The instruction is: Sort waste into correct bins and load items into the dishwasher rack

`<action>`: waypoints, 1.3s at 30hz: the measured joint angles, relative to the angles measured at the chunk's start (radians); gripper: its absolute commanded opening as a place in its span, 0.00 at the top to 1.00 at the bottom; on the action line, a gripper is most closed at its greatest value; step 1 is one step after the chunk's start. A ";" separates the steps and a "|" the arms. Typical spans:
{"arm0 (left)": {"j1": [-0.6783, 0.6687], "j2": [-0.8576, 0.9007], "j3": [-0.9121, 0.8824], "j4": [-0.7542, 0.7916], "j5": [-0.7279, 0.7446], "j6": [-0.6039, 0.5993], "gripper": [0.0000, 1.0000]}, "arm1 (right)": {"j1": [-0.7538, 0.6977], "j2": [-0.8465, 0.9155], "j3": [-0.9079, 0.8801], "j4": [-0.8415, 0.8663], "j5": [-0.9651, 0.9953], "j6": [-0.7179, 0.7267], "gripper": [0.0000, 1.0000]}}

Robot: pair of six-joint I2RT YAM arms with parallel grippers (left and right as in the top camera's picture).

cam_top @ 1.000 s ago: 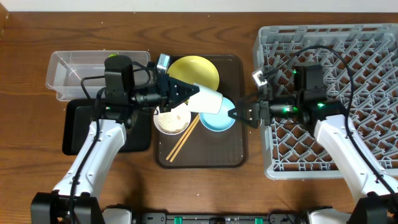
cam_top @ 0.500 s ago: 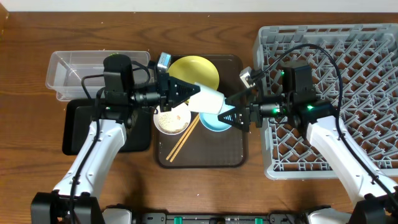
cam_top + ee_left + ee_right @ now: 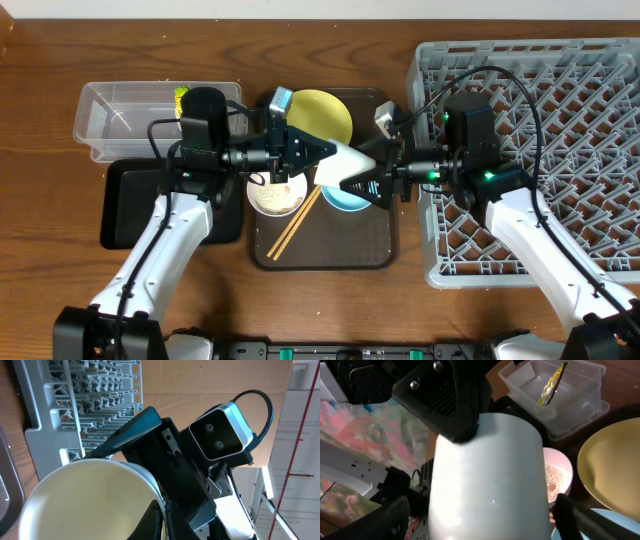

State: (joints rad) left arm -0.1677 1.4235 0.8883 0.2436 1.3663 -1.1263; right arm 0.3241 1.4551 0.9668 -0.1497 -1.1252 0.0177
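Cup (image 3: pixel 338 160), small and white, hangs on its side above the brown tray (image 3: pixel 372 250), just beside the yellow plate (image 3: pixel 318 112) and over the edge of the blue bowl (image 3: pixel 345 200). The left fingers (image 3: pixel 298 148) are clenched on its rim. The right fingers (image 3: pixel 364 186) are spread wide to either side of its body, not visibly touching it. The pink bowl (image 3: pixel 254 200) holds white crumbs (image 3: pixel 275 194), with the chopsticks (image 3: pixel 296 225) beside it. The wrapper (image 3: pixel 182 97) lies in the clear tub (image 3: pixel 110 125).
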 measured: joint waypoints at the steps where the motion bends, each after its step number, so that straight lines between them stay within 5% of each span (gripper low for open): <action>1: -0.001 0.000 0.000 0.000 0.000 0.000 0.94 | 0.002 0.000 0.000 0.000 0.000 0.000 0.13; 25: -0.002 0.000 0.000 0.006 -0.006 -0.003 0.94 | -0.023 0.000 0.000 -0.067 0.004 0.000 0.24; 39: -0.002 0.000 0.000 0.008 -0.015 0.001 0.91 | -0.026 0.000 0.000 -0.083 -0.003 0.002 0.48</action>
State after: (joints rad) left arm -0.1696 1.4235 0.8883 0.2512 1.3514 -1.1255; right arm 0.2985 1.4551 0.9668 -0.2329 -1.1282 0.0193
